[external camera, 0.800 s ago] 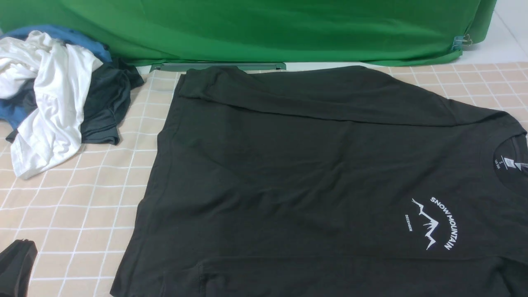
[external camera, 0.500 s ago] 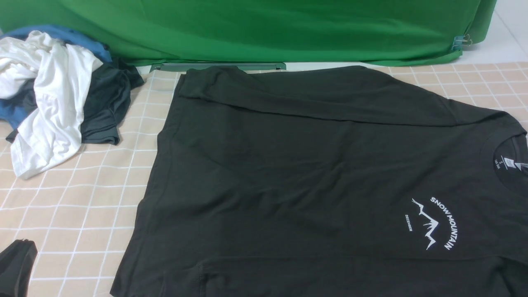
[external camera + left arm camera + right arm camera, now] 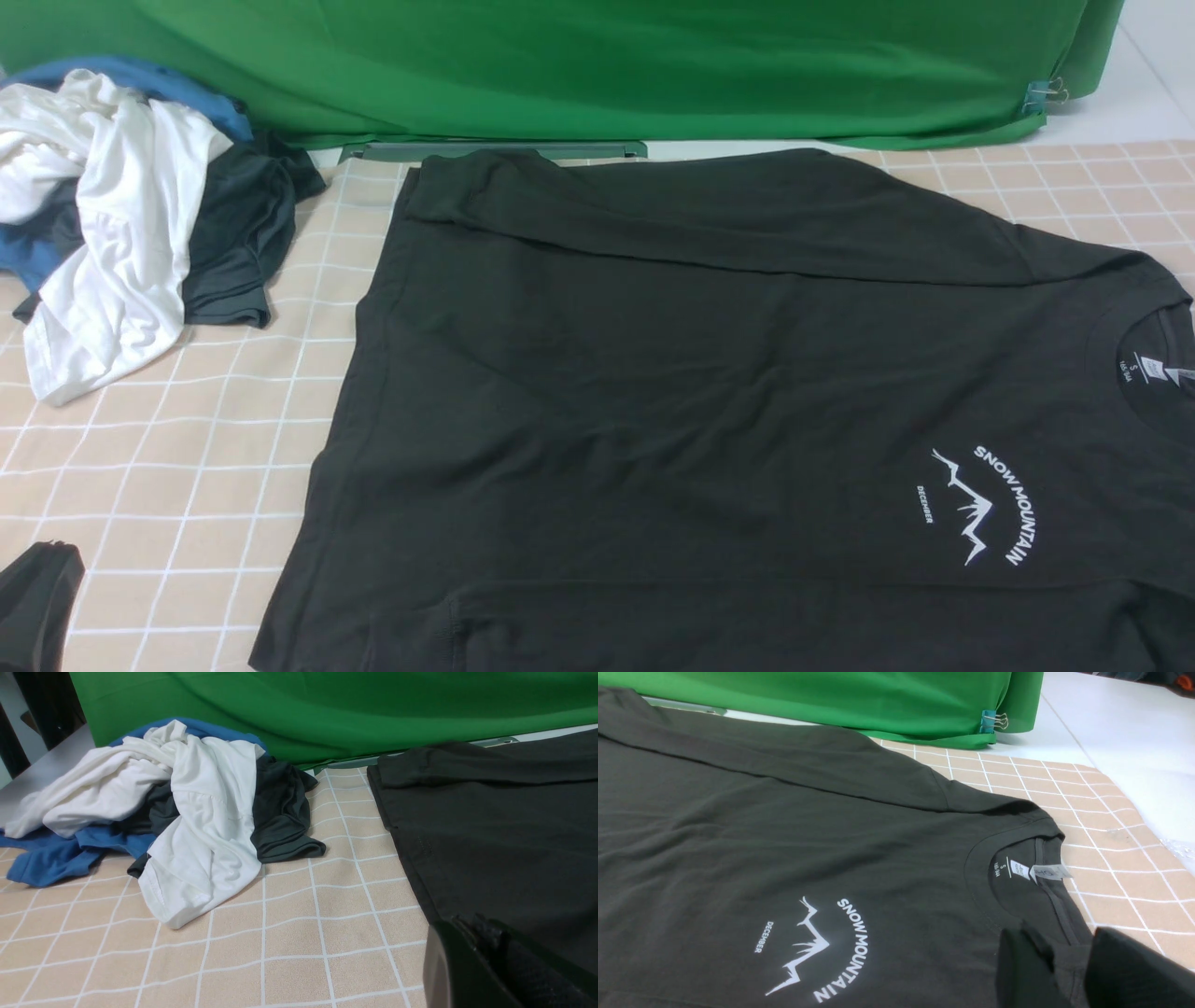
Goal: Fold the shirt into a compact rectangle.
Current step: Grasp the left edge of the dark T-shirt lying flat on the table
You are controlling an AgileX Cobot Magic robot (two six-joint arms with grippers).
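Observation:
The black shirt [image 3: 709, 392] lies spread flat on the checked cloth, its collar and white neck label [image 3: 1048, 871] to the right and its white mountain print [image 3: 980, 504] near the front right. Its far edge is folded over onto the body. My left gripper [image 3: 47, 555] sits low at the front left, apart from the shirt's hem, and its jaws are shut on nothing [image 3: 476, 924]. My right gripper [image 3: 1059, 940] is outside the front view. Its jaws stand apart well above the table, with shirt fabric showing in the gap between them.
A heap of other clothes lies at the back left: a white garment [image 3: 112, 233], a blue one [image 3: 37, 257] and a dark grey one [image 3: 238, 243]. A green backdrop [image 3: 597, 65] hangs along the back, held by a clip [image 3: 1041, 93]. Checked tablecloth [image 3: 187, 467] shows left of the shirt.

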